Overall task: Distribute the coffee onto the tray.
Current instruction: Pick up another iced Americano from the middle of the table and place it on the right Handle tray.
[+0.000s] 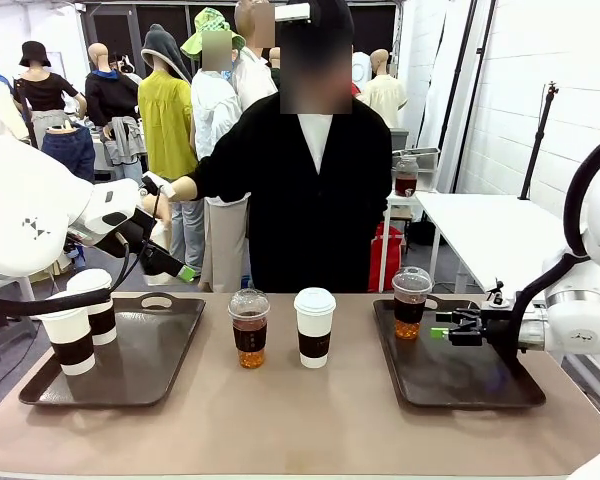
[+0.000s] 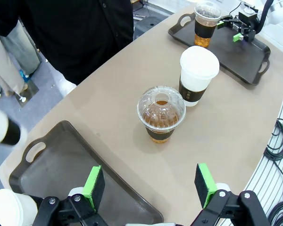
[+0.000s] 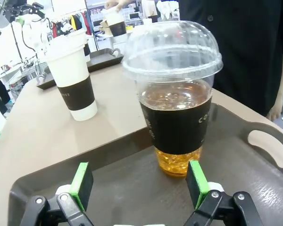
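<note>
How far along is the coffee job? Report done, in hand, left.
Done: two white cups stand on the left tray, the placed clear cup on the right tray. In hand: nothing; the right gripper is open beside the placed clear cup, the left gripper open over the left tray's edge. Left: the middle clear cup and middle white cup stand on the table between the trays.

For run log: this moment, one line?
left pincer open above left tray; right pincer open, facing clear cup on right tray; white cup, second clear cup off-tray
</note>
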Robot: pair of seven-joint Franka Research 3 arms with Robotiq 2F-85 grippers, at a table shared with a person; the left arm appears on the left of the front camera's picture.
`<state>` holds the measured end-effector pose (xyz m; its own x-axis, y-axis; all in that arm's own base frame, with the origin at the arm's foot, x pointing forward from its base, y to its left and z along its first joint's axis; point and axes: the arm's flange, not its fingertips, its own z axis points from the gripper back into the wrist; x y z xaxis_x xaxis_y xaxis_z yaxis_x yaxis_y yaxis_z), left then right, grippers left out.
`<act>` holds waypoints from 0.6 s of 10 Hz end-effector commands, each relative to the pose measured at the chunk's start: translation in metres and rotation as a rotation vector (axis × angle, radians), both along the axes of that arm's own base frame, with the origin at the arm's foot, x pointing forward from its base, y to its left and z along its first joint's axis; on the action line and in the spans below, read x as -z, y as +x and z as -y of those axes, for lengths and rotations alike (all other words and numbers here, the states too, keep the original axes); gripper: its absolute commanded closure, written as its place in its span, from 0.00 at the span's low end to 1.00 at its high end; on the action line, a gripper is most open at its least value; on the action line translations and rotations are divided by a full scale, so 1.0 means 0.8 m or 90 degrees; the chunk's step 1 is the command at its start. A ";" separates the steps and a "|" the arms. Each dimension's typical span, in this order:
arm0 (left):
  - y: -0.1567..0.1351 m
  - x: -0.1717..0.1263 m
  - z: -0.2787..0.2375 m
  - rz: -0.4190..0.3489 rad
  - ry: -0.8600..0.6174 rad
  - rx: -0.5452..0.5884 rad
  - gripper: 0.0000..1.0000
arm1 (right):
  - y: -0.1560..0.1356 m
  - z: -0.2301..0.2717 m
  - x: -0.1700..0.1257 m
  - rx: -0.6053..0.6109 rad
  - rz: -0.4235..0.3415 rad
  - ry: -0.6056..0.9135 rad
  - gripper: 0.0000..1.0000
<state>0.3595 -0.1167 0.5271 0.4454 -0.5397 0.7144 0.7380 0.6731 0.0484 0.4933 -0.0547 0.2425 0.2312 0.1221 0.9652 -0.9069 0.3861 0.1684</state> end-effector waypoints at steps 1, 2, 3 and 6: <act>0.000 0.001 -0.002 -0.005 -0.002 0.001 0.00 | -0.029 -0.010 -0.011 -0.006 0.001 -0.010 0.00; 0.000 0.001 -0.002 -0.005 -0.002 0.001 0.00 | -0.034 -0.019 -0.015 -0.018 -0.004 -0.011 0.00; 0.000 0.001 -0.002 -0.005 -0.002 0.001 0.00 | -0.038 -0.029 -0.019 -0.030 0.002 -0.015 0.00; 0.000 0.001 -0.002 -0.005 -0.002 0.001 0.00 | -0.038 -0.061 -0.022 -0.068 0.014 -0.020 0.00</act>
